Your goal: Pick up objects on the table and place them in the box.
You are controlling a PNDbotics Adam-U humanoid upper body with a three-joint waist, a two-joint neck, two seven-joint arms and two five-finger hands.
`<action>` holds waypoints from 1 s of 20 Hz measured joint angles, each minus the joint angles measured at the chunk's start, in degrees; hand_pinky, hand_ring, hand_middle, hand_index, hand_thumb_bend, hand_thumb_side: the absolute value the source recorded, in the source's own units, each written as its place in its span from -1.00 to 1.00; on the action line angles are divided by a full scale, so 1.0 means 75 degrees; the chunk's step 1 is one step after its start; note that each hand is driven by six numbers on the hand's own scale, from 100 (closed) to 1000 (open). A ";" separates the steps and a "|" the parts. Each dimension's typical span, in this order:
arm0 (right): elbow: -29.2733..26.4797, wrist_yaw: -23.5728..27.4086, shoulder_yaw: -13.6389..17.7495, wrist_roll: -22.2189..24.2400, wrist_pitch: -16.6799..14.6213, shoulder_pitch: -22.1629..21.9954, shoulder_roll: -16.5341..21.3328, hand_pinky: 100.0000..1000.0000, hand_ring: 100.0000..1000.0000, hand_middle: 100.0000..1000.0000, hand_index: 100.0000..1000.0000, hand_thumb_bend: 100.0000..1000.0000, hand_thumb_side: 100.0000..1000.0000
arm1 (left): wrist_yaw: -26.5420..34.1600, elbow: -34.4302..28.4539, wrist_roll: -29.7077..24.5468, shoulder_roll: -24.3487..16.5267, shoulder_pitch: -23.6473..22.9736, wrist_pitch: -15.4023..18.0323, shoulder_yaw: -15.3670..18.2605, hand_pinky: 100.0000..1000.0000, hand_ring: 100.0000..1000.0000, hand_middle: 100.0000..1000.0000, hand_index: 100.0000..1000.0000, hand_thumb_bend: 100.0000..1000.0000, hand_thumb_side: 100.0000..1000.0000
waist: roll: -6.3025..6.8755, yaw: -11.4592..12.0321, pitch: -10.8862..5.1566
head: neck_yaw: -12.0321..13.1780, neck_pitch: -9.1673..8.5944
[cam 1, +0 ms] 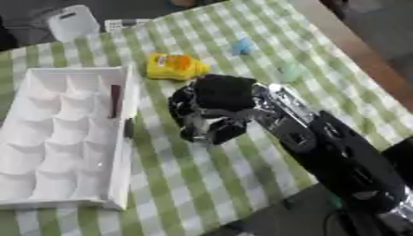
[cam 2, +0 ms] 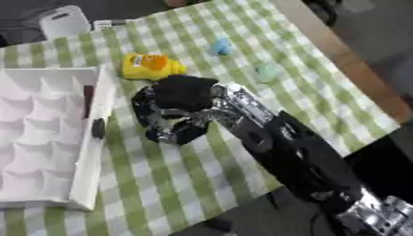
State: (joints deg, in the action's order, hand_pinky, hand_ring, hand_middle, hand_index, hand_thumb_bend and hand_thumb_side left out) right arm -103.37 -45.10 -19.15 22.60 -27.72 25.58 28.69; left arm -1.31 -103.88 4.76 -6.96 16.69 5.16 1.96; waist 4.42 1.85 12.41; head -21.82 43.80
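Reaching in from the worktop's near right corner, the right hand (cam 1: 211, 108) hangs palm-down over the green-checked cloth (cam 1: 202, 170), fingers curled downward with nothing visibly held. Just beyond it, toward the far edge, lies a yellow bottle (cam 1: 175, 66), near but not touching. A blue piece (cam 1: 243, 46) and a pale green piece (cam 1: 292, 71) lie farther right. Along the left edge sits the white compartmented box (cam 1: 64, 138).
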 measured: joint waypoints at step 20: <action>0.0255 0.1714 -0.0329 -0.0474 0.0595 0.1264 0.0212 -1.00 -0.56 -0.16 0.03 -0.73 -1.00 | 0.0056 -0.0001 -0.0108 0.0007 0.0066 0.0015 -0.0191 0.43 0.33 0.92 0.68 -0.78 0.78 | -0.0046 0.0443 -0.0115 | -0.0304 0.0007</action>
State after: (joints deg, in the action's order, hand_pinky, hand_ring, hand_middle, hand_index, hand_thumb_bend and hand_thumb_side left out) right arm -101.46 -32.25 -21.62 19.05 -23.25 35.06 30.28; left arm -0.90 -103.89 3.95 -6.91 17.18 5.27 0.53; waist 4.08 5.17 11.55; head -24.10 43.85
